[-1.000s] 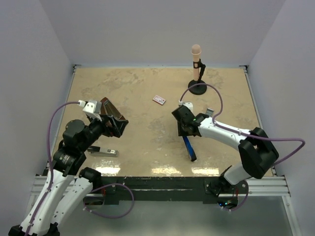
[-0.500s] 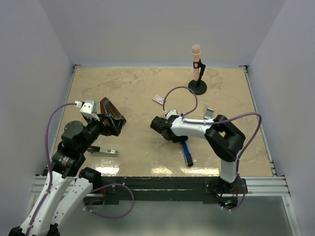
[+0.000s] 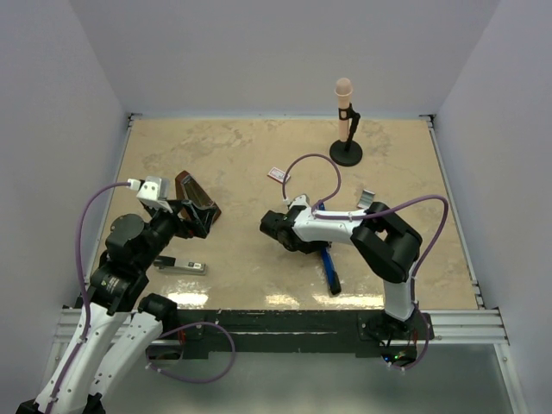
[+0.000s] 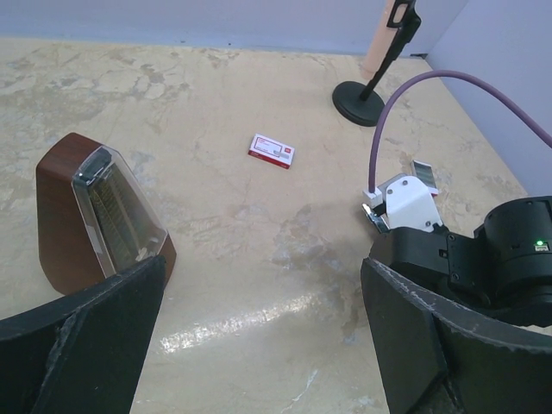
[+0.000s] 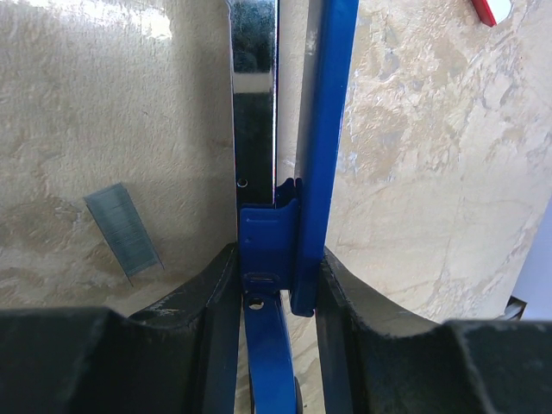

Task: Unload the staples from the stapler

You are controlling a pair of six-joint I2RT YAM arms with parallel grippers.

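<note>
The stapler point(image 3: 179, 266), slim and dark grey with silvery parts, lies flat near the front left, below my left arm; neither gripper touches it. My left gripper point(image 3: 197, 216) point(image 4: 263, 345) is wide open and empty, hovering over bare table. A grey ribbed strip of staples point(image 5: 125, 228) lies on the table just right of a narrow blue object point(image 5: 323, 129) point(image 3: 331, 272) with a shiny metal rail point(image 5: 255, 95). My right gripper point(image 3: 289, 231) point(image 5: 276, 276) is shut on that blue object, fingers pressed on both its sides.
A brown metronome point(image 3: 191, 191) point(image 4: 95, 216) stands beside my left gripper. A red-and-white card point(image 3: 277, 173) point(image 4: 272, 150) lies mid-table. A microphone on a round stand point(image 3: 346, 153) is at the back. A small silvery ribbed piece point(image 3: 367, 197) point(image 4: 423, 171) lies right of the right wrist.
My right gripper turned its wrist over the last second, and the blue object shifted slightly. My left gripper drifted a little to the left.
</note>
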